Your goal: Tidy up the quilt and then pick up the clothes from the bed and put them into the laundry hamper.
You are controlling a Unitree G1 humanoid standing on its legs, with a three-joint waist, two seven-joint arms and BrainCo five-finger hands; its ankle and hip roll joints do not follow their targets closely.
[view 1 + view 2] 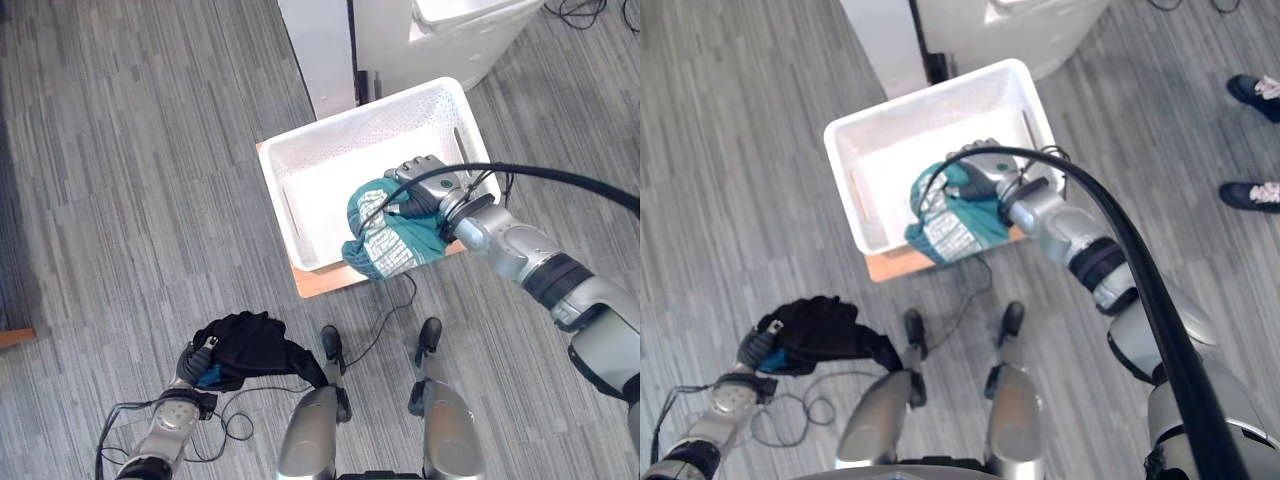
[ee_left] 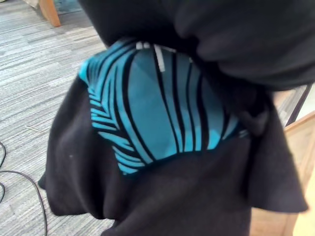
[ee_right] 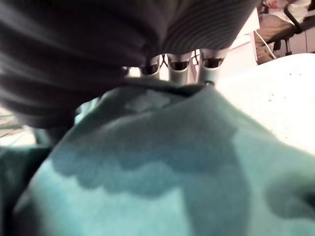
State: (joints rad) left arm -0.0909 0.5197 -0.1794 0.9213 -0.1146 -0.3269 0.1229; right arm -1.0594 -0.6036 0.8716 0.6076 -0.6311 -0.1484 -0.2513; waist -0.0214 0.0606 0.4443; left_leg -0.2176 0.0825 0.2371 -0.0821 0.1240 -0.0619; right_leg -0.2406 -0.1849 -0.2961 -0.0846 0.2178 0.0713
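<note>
Teal garment (image 1: 392, 235) under rt fingers (image 3: 178, 66)

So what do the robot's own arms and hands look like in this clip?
Both arms are silver-grey metal with rounded segments; the right arm has a black band at the forearm and a thick black cable arching above it. The right hand and left hand each wear a dark ribbed cover over the base of the thumb. The right wrist view shows silver fingers with dark tips.

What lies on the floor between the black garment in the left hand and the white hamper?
Bare grey floor, in the left eye view, separates the black garment in the left hand from the white hamper.
</note>
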